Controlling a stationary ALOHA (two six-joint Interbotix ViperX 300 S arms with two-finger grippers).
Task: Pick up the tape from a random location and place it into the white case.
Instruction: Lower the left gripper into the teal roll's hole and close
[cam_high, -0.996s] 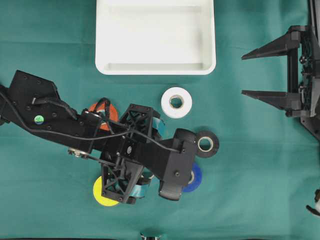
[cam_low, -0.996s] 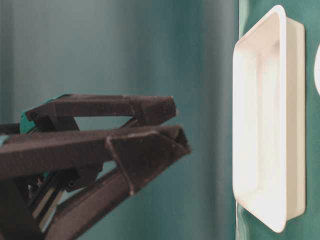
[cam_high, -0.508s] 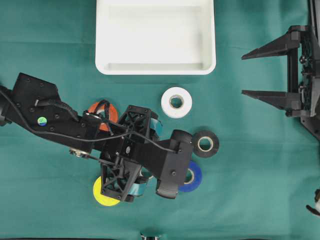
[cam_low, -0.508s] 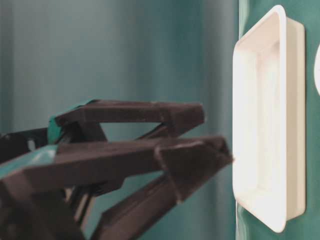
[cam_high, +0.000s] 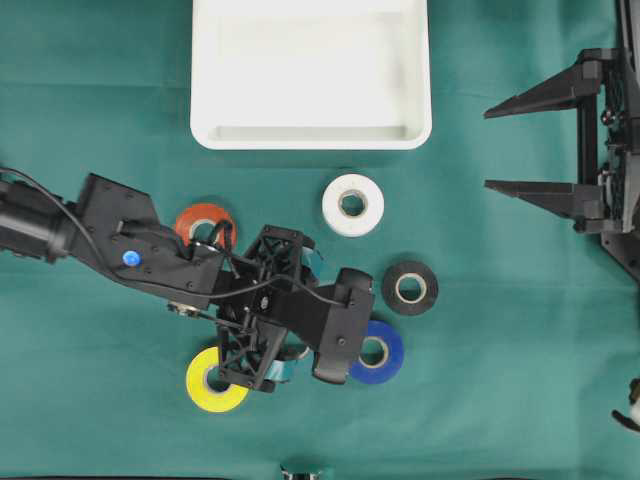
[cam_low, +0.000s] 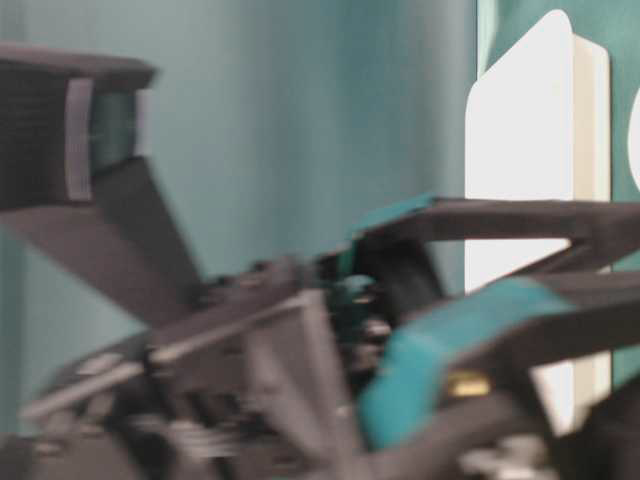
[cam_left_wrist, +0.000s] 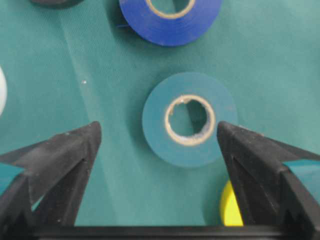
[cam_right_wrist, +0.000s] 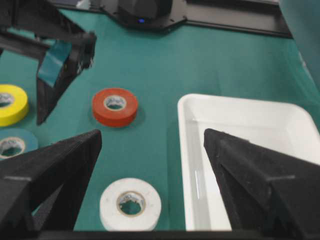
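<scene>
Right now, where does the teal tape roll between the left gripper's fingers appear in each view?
Overhead: almost hidden under the left gripper, low and left of centre.
Table-level: not identifiable; blurred arm parts fill the picture.
Left wrist: the teal tape roll lies flat at centre, between the open fingers.
Right wrist: at the left edge, partly cut off.
Shared landmark: the yellow tape roll beside it, also at and.

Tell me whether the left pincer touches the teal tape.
Apart. The left wrist view shows green cloth between one open fingertip of the left pincer and the teal tape; the other is above the tape.
</scene>
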